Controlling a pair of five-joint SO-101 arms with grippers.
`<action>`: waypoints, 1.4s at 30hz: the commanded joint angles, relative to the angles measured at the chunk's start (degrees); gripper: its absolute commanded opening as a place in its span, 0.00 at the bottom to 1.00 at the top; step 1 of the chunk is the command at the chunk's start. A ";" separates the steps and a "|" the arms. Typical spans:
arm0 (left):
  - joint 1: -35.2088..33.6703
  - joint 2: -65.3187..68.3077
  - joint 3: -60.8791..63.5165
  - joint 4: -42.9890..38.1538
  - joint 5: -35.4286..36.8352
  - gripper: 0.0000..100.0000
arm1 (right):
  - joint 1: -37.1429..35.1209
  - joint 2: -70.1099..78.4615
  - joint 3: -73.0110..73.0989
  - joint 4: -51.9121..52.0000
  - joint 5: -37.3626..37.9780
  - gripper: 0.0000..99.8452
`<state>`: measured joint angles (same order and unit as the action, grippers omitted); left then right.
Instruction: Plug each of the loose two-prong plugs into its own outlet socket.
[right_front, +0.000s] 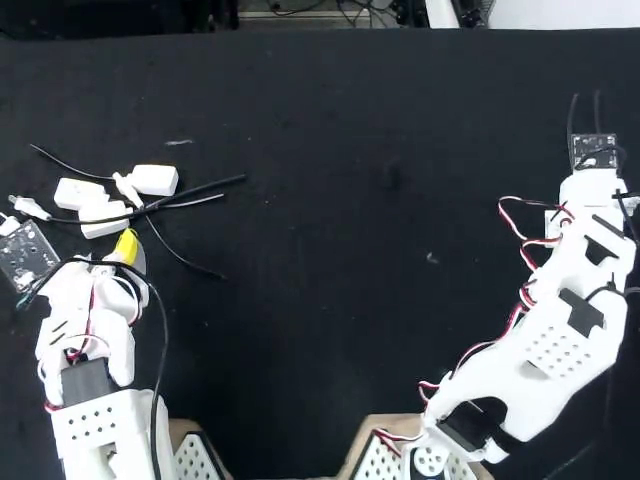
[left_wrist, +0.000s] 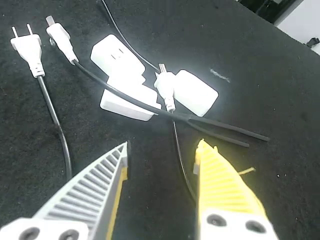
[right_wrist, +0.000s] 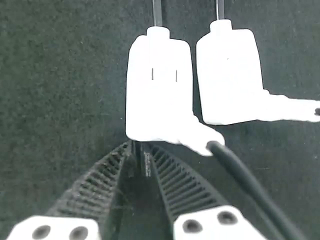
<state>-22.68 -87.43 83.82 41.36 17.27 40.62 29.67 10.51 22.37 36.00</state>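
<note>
Three white outlet blocks (left_wrist: 117, 55) (right_front: 103, 218) lie in a heap at the table's left, crossed by black cables (left_wrist: 220, 127). A loose white two-prong plug (left_wrist: 27, 45) (right_front: 25, 207) lies beside them, and a smaller plug (left_wrist: 165, 87) rests against one block. My left gripper (left_wrist: 162, 147) (right_front: 127, 250) hovers open just short of the heap, holding nothing. In the right wrist view, two more white outlet blocks (right_wrist: 160, 85) (right_wrist: 227, 75) lie side by side, each with an angled plug (right_wrist: 197, 135) seated in it. My right gripper (right_wrist: 141, 147) is shut, its tips at that plug's edge.
The right arm (right_front: 570, 320) stretches along the table's right side, with its wrist covering the blocks below. Two thin cables (right_front: 575, 110) run away from it. The black table (right_front: 380, 200) is bare between the arms.
</note>
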 joint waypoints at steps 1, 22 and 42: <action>0.84 -0.18 -0.22 -1.23 -1.05 0.22 | 0.35 -1.36 -4.70 6.07 0.09 0.01; 0.84 -0.18 -0.22 -1.14 -1.05 0.22 | -24.70 -47.78 21.67 27.16 -15.65 0.01; 0.84 0.18 -0.75 -1.23 -3.60 0.22 | -60.57 -44.00 37.58 4.04 -30.59 0.01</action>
<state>-22.68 -87.43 84.62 41.36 16.31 -18.55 -15.52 48.04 28.88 7.25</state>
